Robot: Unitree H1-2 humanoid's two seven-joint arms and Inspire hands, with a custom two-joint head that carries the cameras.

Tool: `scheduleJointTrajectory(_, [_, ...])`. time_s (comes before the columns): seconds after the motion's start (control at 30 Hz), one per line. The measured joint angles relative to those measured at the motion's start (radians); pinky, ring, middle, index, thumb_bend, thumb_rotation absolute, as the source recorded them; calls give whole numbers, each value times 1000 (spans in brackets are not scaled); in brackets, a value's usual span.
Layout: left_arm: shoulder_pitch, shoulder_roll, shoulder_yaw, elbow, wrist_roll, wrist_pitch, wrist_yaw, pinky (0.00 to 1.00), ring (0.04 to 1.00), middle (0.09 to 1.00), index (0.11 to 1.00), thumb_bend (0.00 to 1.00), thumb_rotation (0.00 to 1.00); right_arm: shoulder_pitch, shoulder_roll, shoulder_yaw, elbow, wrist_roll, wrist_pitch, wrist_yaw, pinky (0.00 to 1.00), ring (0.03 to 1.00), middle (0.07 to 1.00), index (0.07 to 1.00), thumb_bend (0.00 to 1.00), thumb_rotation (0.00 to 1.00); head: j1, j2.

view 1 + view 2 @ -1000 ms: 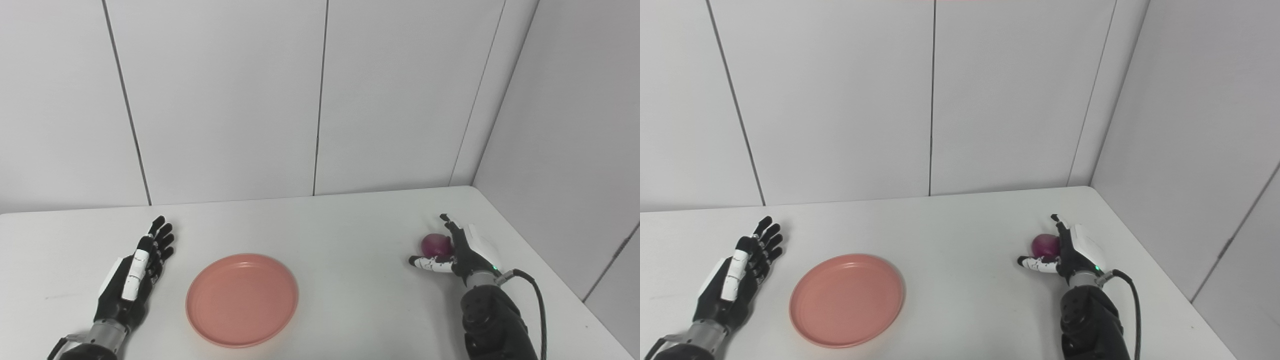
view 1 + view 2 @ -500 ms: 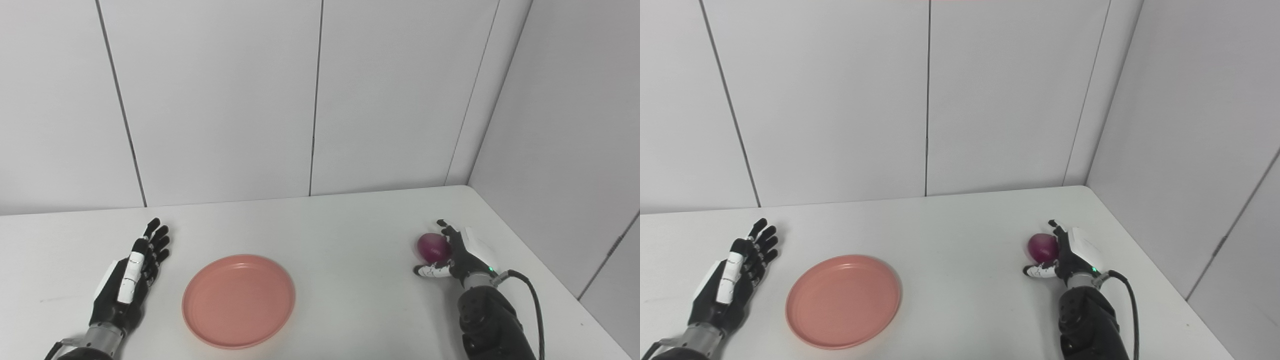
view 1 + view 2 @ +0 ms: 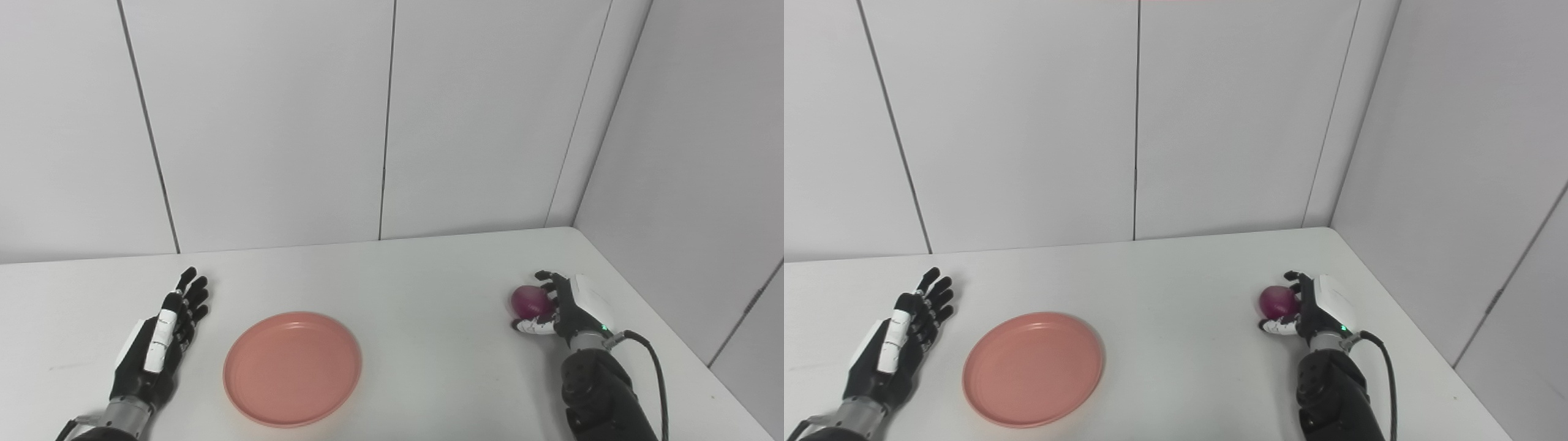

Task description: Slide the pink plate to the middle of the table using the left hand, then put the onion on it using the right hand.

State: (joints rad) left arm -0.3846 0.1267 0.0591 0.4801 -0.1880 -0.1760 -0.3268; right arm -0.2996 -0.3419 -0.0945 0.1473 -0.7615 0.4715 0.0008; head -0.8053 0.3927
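The plate (image 3: 293, 367), pink and round with a low raised rim, lies flat on the white table (image 3: 429, 269) toward the near edge, left of the table's middle, with nothing on it. The left hand (image 3: 158, 346) rests on the table just beside the plate's left side, apart from the rim, palm turned inward with its fingers (image 3: 191, 293) stretched out straight and slightly spread toward the back wall; it is released and grips nothing. Well apart on the right side of the table, near the corner where the two walls meet, the right hand (image 3: 1311, 309) is starting to curl around the onion (image 3: 1277, 301), a small dark purple-red ball. Its black fingers are just starting to curl in at the far and right side of the onion while the black-tipped white thumb (image 3: 1277, 327) presses in under its near side, so the hand is closing on the onion. Whether the onion is touching the table or just off it, I cannot tell, since the thumb hides its underside. The right forearm (image 3: 597, 392) is black and comes in from the bottom edge, with a black cable (image 3: 654, 367) looping out from the wrist. A wide stretch of bare table lies between the plate and the onion
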Motion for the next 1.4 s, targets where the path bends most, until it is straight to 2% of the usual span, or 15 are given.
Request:
scheduleJointTrajectory(0.13, [4,-1,0,-6,0,2,1,1000,1000,984,985,884,942,-9,-13,28,25,10,0,-36,496,610,674,750,767,70,2,0])
scheduleJointTrajectory(0.27, [6,-1,-1,-10,0,4,1,1000,1000,985,986,883,942,-10,-19,51,42,19,-4,-70,433,536,611,716,759,59,6,0])
scheduleJointTrajectory(0.47, [8,-1,-1,-11,0,8,3,1000,1000,982,983,889,942,-23,-36,75,72,46,-7,-113,440,523,594,670,722,20,6,2])
scheduleJointTrajectory(0.5, [8,-1,-1,-11,0,8,3,1000,1000,983,984,887,944,-23,-38,78,74,50,-7,-119,415,498,542,662,643,10,6,0])
scheduleJointTrajectory(0.57, [8,-1,-1,-11,0,8,3,1000,1000,983,981,878,943,-23,-40,84,77,56,-7,-129,391,476,470,540,545,1,8,0])
scheduleJointTrajectory(0.73, [8,-1,-1,-11,0,7,3,1000,1000,982,980,884,939,-28,-48,96,89,73,-16,-157,426,523,519,477,524,0,8,0])
scheduleJointTrajectory(0.97, [8,-1,-1,-11,0,7,3,1000,1000,982,979,881,943,-26,-60,111,86,81,-16,-166,341,438,444,505,526,0,8,3])
scheduleJointTrajectory(1.4, [8,-1,-1,-11,0,7,3,1000,1000,981,976,895,935,-8,-52,107,55,113,-16,-173,316,416,465,491,529,0,17,2])
